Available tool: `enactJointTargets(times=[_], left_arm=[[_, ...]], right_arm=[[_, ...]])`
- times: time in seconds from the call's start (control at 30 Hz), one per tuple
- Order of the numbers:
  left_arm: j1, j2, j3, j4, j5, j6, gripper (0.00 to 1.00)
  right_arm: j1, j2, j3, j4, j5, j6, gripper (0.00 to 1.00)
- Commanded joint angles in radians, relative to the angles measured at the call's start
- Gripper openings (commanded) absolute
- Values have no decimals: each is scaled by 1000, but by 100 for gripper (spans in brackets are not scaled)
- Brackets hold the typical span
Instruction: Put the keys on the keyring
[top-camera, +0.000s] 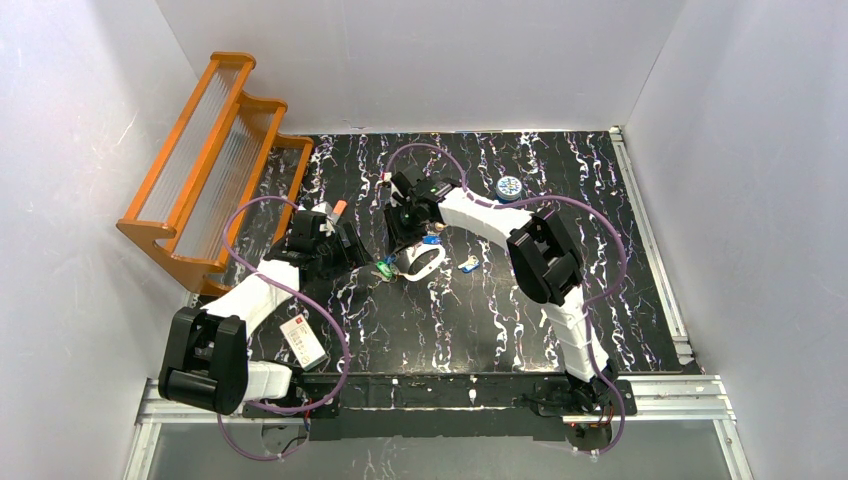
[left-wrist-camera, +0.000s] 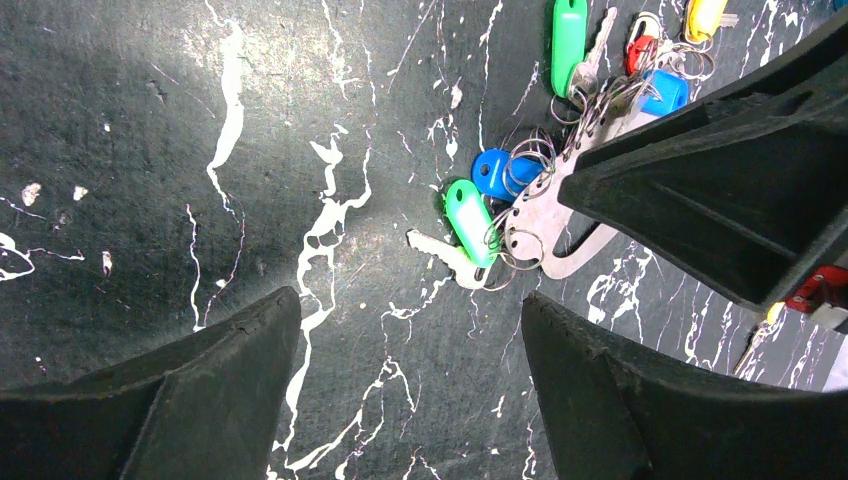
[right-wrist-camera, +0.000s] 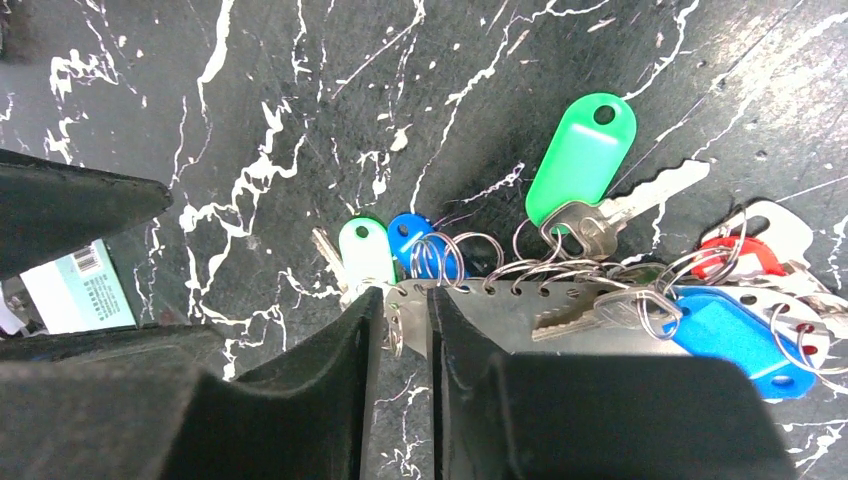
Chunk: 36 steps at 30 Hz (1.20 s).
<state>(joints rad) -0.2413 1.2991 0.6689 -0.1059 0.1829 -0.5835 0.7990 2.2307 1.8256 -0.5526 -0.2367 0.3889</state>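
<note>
The keyring (top-camera: 425, 265) lies mid-table as a pale loop. In the right wrist view it is a flat pale strip (right-wrist-camera: 520, 305) with a row of holes holding wire rings. Keys with green (right-wrist-camera: 582, 155), blue (right-wrist-camera: 730, 335), red (right-wrist-camera: 740, 258) and pale green (right-wrist-camera: 365, 250) heads hang from those rings. My right gripper (right-wrist-camera: 403, 300) is closed on the strip's left end, also in the top view (top-camera: 402, 247). My left gripper (left-wrist-camera: 410, 310) is open and empty just short of a green key (left-wrist-camera: 470, 220), a blue key (left-wrist-camera: 495, 170) and the strip (left-wrist-camera: 560, 235). A loose blue key (top-camera: 468, 264) lies to the right.
An orange wooden rack (top-camera: 215, 160) stands at the back left. A small round blue tin (top-camera: 509, 187) sits at the back. A white card (top-camera: 303, 340) lies by the left arm's base. An orange-tipped white tube (top-camera: 335, 210) lies near the left wrist.
</note>
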Motion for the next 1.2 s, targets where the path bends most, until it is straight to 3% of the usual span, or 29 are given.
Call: enactJointTargets(times=[0.0,0.33,1.17], left_arm=[[5,-8,8,-4,2,8,79],[5,-6,6,-1,6,5,79],[5,-6,4,1,6,6,79]], right_arm=[[5,-65,14,1,11,-9,28],[5,-39,20,1,9,-6,25],[5,35,28,-2,7,1,32]])
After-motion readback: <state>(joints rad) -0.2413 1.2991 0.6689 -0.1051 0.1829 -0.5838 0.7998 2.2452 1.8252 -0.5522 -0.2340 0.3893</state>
